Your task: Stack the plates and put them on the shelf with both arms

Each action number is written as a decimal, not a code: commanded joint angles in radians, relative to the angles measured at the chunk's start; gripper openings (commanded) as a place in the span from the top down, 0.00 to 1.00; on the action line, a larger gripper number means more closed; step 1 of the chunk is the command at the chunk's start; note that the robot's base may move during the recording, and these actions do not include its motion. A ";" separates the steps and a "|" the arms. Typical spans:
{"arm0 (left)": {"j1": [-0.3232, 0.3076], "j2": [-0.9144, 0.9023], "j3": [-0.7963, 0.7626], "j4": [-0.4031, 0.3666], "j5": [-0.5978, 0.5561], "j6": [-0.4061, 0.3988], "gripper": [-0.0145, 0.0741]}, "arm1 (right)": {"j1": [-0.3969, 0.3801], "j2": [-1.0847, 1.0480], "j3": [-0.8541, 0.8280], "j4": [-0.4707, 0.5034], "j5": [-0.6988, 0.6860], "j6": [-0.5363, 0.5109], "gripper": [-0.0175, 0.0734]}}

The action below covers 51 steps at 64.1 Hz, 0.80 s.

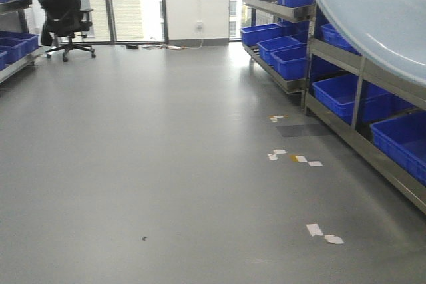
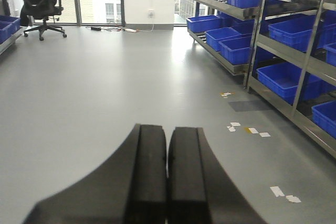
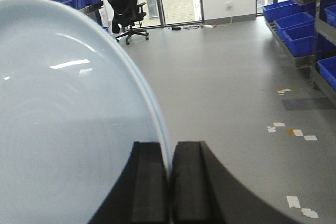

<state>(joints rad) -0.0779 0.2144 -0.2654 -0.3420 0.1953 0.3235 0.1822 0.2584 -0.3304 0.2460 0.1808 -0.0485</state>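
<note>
Pinching hard at the bottom edge of the right wrist view, the right gripper (image 3: pixel 170 182) has its two black fingers closed to a thin slit on the rim of a pale bluish plate (image 3: pixel 63 119). The plate stands on edge and fills the whole left half of that frame. Its rim shows as a bright double line, and I cannot tell whether that is one plate or two nested together. From the front camera the same glossy disc bulges into the upper right corner, held up in the air and resting on nothing.

The left gripper (image 2: pixel 168 177) sits low centre in its own view, pads pressed flat together with nothing between them.

Beyond both lies open grey floor with scraps of tape (image 1: pixel 296 157) in the lower right. Further off, the steel shelf (image 1: pixel 360 94) runs along the right side of the frame, its tiers loaded with blue crates (image 1: pixel 346 94). An office chair (image 1: pixel 63 4) stands by the windows at the upper left.

Judging by this, the carry to the shelf is in hand. The next move likely calls for levelling the plate, bringing the idle left gripper to its far rim, and finding a tier the crates leave free.
</note>
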 commanded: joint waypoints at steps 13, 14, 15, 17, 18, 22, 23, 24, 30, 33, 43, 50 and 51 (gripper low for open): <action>0.002 0.009 -0.034 -0.015 -0.082 -0.011 0.75 | -0.003 0.008 -0.031 0.002 -0.110 -0.003 0.75; 0.002 0.009 -0.034 -0.015 -0.082 -0.011 0.75 | -0.003 0.008 -0.031 0.002 -0.110 -0.003 0.75; 0.002 0.009 -0.034 -0.015 -0.082 -0.011 0.75 | -0.003 0.008 -0.031 0.002 -0.110 -0.003 0.75; 0.002 0.009 -0.034 -0.015 -0.082 -0.011 0.75 | -0.003 0.008 -0.031 0.002 -0.110 -0.003 0.75; 0.002 0.009 -0.034 -0.015 -0.082 -0.011 0.75 | -0.003 0.008 -0.031 0.002 -0.110 -0.003 0.75; 0.002 0.009 -0.034 -0.015 -0.082 -0.011 0.75 | -0.003 0.008 -0.031 0.002 -0.110 -0.003 0.75; 0.002 0.009 -0.034 -0.015 -0.082 -0.011 0.75 | -0.003 0.008 -0.031 0.002 -0.110 -0.003 0.75; 0.002 0.009 -0.034 -0.015 -0.082 -0.011 0.75 | -0.003 0.008 -0.031 0.002 -0.110 -0.003 0.75; 0.002 0.009 -0.034 -0.015 -0.082 -0.011 0.75 | -0.003 0.008 -0.031 0.002 -0.110 -0.003 0.75; 0.002 0.009 -0.034 -0.015 -0.082 -0.011 0.75 | -0.003 0.008 -0.031 0.002 -0.110 -0.003 0.75; 0.002 0.009 -0.034 -0.015 -0.082 -0.011 0.75 | -0.003 0.008 -0.031 0.002 -0.110 -0.003 0.75; 0.002 0.009 -0.034 -0.015 -0.082 -0.011 0.75 | -0.003 0.008 -0.031 0.002 -0.110 -0.003 0.75; 0.002 0.009 -0.034 -0.015 -0.082 -0.011 0.75 | -0.003 0.008 -0.031 0.002 -0.110 -0.003 0.75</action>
<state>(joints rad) -0.0779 0.2144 -0.2654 -0.3420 0.1953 0.3235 0.1822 0.2584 -0.3304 0.2444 0.1808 -0.0485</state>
